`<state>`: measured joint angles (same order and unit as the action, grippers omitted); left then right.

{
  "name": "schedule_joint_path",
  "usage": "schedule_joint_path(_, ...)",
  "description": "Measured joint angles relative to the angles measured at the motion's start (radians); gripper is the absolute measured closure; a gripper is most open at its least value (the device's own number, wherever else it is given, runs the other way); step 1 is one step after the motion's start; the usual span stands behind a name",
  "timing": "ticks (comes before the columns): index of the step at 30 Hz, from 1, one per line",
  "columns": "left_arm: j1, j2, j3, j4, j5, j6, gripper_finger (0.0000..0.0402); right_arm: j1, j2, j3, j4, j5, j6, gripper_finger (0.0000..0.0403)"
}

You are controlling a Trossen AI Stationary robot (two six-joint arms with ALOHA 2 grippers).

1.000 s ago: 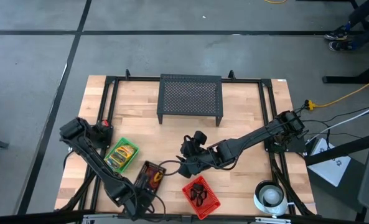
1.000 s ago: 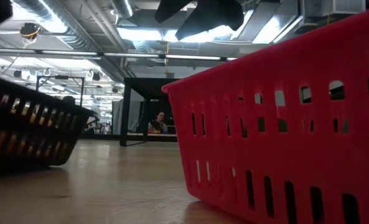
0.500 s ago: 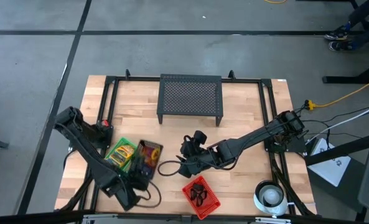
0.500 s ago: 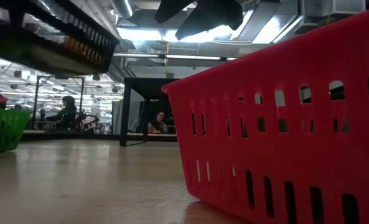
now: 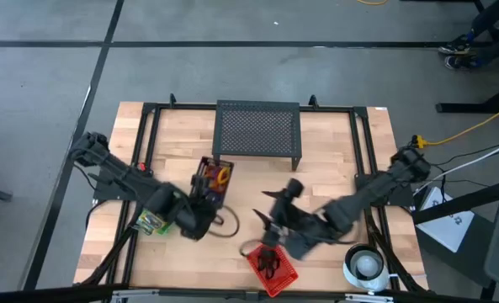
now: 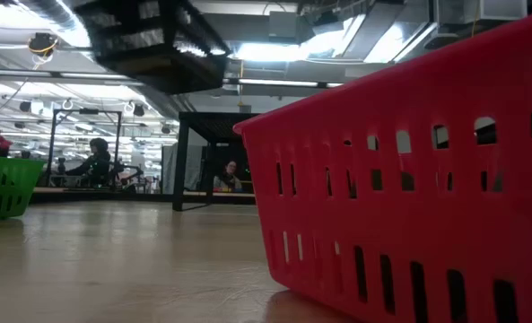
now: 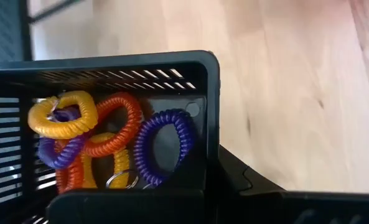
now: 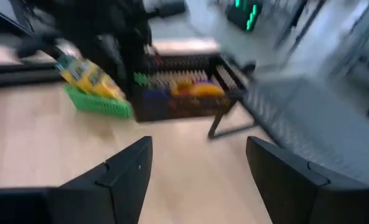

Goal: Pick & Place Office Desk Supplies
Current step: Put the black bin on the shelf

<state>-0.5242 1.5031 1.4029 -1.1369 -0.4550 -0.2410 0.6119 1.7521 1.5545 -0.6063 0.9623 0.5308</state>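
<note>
Gripping black basket (image 5: 211, 182) of coiled rings (image 7: 109, 143): left hand (image 5: 200, 204); right hand (image 8: 193, 162) spread; red basket (image 5: 273, 263) holds clips (image 5: 268, 259).

Glossy red plastic basket (image 6: 409, 179), wooden table (image 5: 333, 168)

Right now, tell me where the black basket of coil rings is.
In the high view the black basket is held by the left pincer, lifted off the table left of centre, just in front of the mesh stand and right of the green basket.
</note>
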Motion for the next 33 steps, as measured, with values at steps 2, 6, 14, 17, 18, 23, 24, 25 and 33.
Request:
schedule_joint_path(2,0.037,-0.013,0.000,0.035,0.010,0.058,0.0398,0.055,-0.032,0.000,0.000,0.071,-0.033,0.0142)
schedule_joint_path(6,0.129,-0.039,0.000,0.048,0.044,0.147,0.0398,0.186,-0.074,0.000,0.045,0.341,-0.176,0.0143)
schedule_joint_path(14,0.337,-0.104,0.000,0.075,0.147,0.280,0.0398,0.390,-0.078,0.000,0.094,0.573,-0.306,0.0143)
schedule_joint_path(17,0.410,-0.109,0.000,0.096,0.187,0.342,0.0398,0.421,-0.078,0.000,0.096,0.465,-0.206,0.0143)
schedule_joint_path(18,0.433,-0.110,0.000,0.097,0.193,0.358,0.0398,0.424,-0.079,0.000,0.078,0.419,-0.186,0.0143)
schedule_joint_path(23,0.530,-0.111,0.000,0.129,0.248,0.446,0.0398,0.434,-0.083,0.000,-0.022,0.349,-0.046,0.0143)
schedule_joint_path(24,0.549,-0.111,0.000,0.137,0.254,0.458,0.0398,0.434,-0.083,0.000,-0.049,0.337,-0.001,0.0143)
schedule_joint_path(25,0.568,-0.111,0.000,0.141,0.260,0.470,0.0398,0.433,-0.083,0.000,-0.080,0.323,0.044,0.0143)
schedule_joint_path(33,0.724,-0.095,0.001,0.165,0.381,0.544,0.0398,0.454,-0.083,-0.024,-0.207,0.311,0.201,0.0143)
